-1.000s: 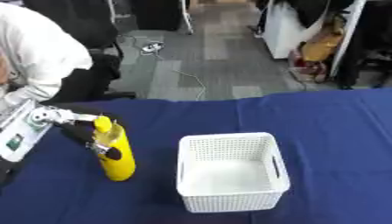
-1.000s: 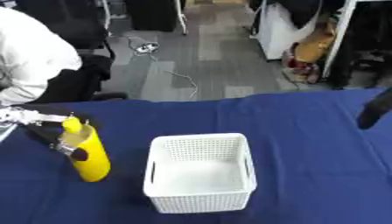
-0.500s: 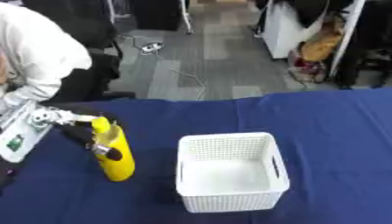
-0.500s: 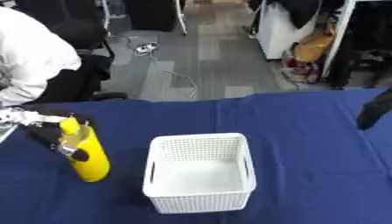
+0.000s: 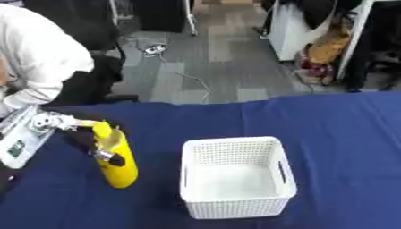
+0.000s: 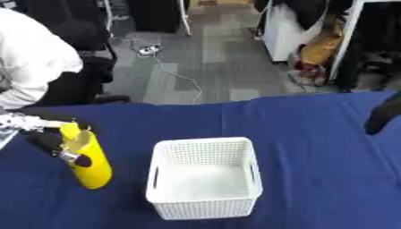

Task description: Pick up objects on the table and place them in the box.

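Observation:
A yellow bottle (image 5: 116, 157) stands upright on the blue table (image 5: 329, 129), left of the white basket (image 5: 236, 176). My left hand (image 5: 69, 130) comes in from the left edge. One finger lies against the bottle's neck, and a dark thumb (image 5: 106, 156) curls across its middle. The basket has nothing in it and stands a little apart from the bottle. Only a dark piece of my right hand (image 6: 383, 118) shows, at the right edge of the right eye view, above the table and far from the basket.
A white flat panel (image 5: 19, 141) at the table's left edge is part of my left arm. A person in a white top (image 5: 35, 62) sits just beyond the far left corner. The table's far edge runs across the middle of the view, with grey floor behind it.

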`<act>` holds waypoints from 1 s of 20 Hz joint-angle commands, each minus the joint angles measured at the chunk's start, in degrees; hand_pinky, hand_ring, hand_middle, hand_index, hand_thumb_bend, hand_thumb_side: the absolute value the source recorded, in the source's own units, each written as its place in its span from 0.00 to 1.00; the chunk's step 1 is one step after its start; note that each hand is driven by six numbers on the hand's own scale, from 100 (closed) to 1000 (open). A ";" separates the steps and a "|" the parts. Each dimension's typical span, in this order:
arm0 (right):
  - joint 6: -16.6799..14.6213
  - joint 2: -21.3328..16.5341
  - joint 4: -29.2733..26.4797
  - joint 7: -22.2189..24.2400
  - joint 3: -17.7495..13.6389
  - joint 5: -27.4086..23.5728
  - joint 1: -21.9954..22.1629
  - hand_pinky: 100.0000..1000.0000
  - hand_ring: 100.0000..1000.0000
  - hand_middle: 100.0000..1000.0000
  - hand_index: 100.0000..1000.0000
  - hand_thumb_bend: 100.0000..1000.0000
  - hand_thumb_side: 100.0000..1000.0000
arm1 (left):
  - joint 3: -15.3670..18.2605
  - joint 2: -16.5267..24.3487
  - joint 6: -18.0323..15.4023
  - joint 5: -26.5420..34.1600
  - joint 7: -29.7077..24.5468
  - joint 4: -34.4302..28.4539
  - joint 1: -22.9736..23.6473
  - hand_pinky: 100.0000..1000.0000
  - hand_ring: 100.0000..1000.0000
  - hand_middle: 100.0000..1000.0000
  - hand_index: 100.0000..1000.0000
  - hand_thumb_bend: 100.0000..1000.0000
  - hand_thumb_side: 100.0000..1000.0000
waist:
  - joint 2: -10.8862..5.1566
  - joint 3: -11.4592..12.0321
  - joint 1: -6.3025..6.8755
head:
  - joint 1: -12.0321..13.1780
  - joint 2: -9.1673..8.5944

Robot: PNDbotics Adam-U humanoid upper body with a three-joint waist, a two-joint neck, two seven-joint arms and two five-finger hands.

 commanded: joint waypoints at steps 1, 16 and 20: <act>-0.02 -0.40 -0.89 -0.01 -0.31 -0.29 -1.05 0.37 0.36 0.42 0.60 0.21 0.90 | 1.17 1.12 -3.62 0.00 -3.93 -0.23 -0.55 0.73 0.85 0.96 0.98 0.67 0.71 | -0.85 -0.03 -0.11 | 0.20 -0.50; -0.05 -0.32 -0.89 0.00 -0.34 -0.35 -1.19 0.37 0.36 0.42 0.60 0.21 0.90 | 1.21 0.95 -3.20 -0.53 -3.93 0.35 -0.15 0.67 0.80 0.94 0.97 0.65 0.67 | -0.79 -0.14 -0.15 | 0.07 -0.58; -0.07 -0.28 -0.89 0.00 -0.36 -0.37 -1.24 0.37 0.36 0.42 0.60 0.21 0.90 | 1.07 0.80 -3.11 -0.91 -3.93 0.61 -0.13 0.67 0.79 0.93 0.96 0.64 0.66 | -0.78 -0.19 -0.16 | 0.07 -0.61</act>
